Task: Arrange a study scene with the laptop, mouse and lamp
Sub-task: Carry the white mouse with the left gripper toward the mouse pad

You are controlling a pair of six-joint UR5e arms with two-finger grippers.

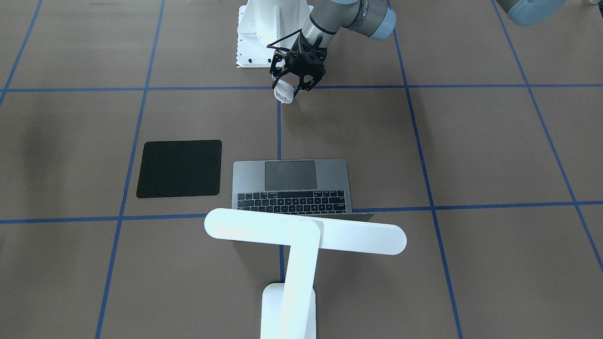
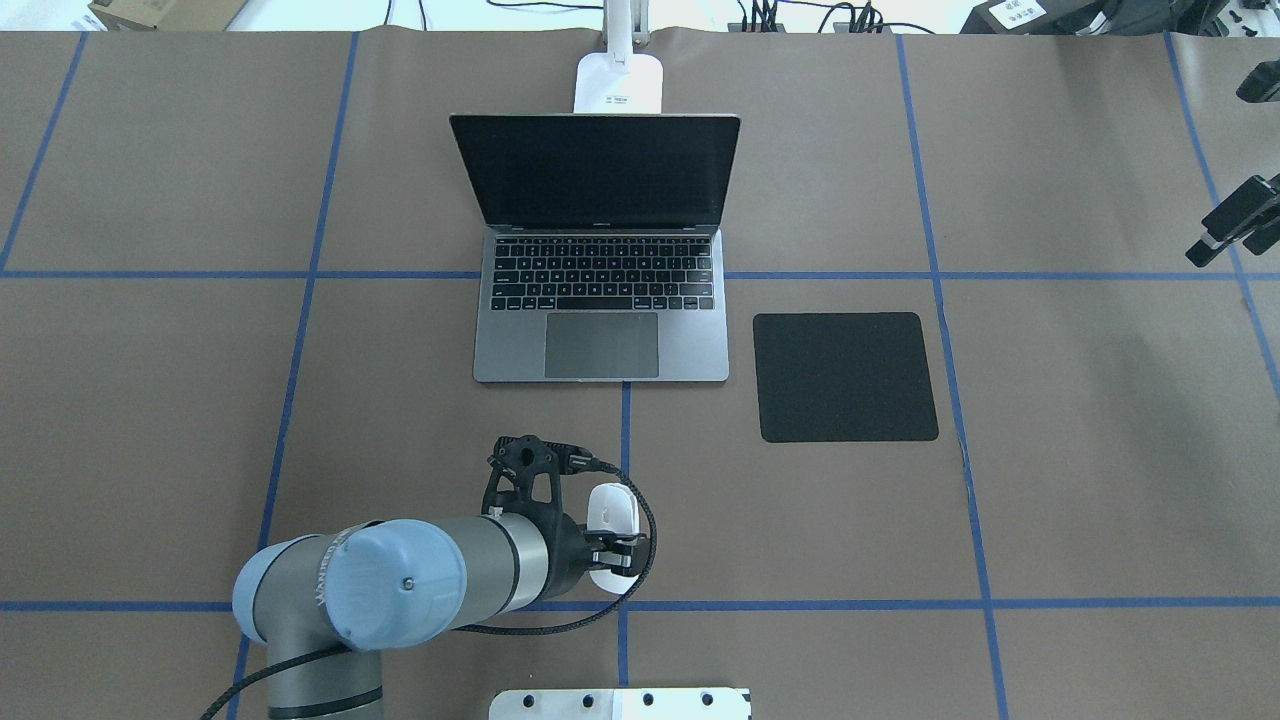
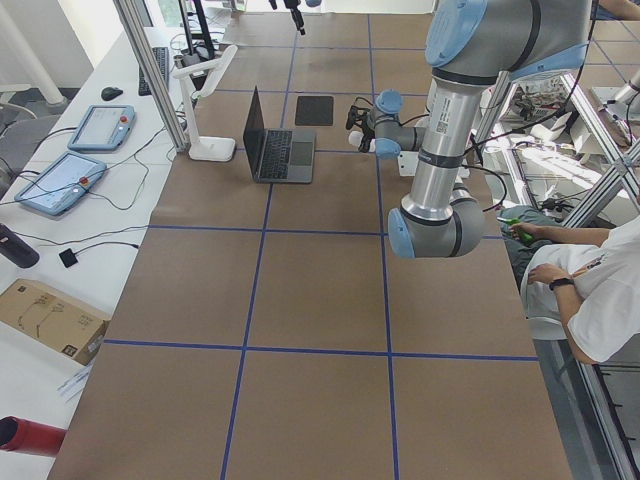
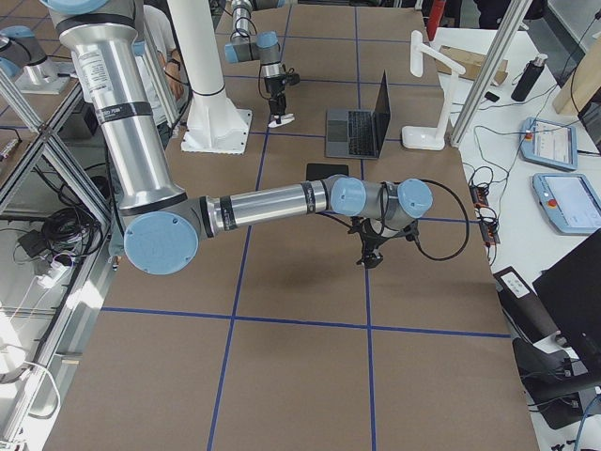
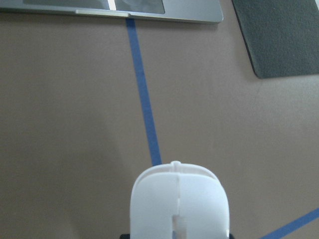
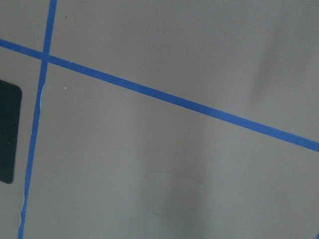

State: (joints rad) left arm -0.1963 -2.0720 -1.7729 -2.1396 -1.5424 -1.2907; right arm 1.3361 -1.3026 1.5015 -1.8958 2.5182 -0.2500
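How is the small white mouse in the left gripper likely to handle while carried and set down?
The small white oval mouse looks rigid and probably light: the left gripper holds it by one end, above the table. Its smooth rounded shell could slip or pivot in that grasp.

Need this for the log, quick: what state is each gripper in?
Left gripper: closed on the mouse.
Right gripper: open and empty.
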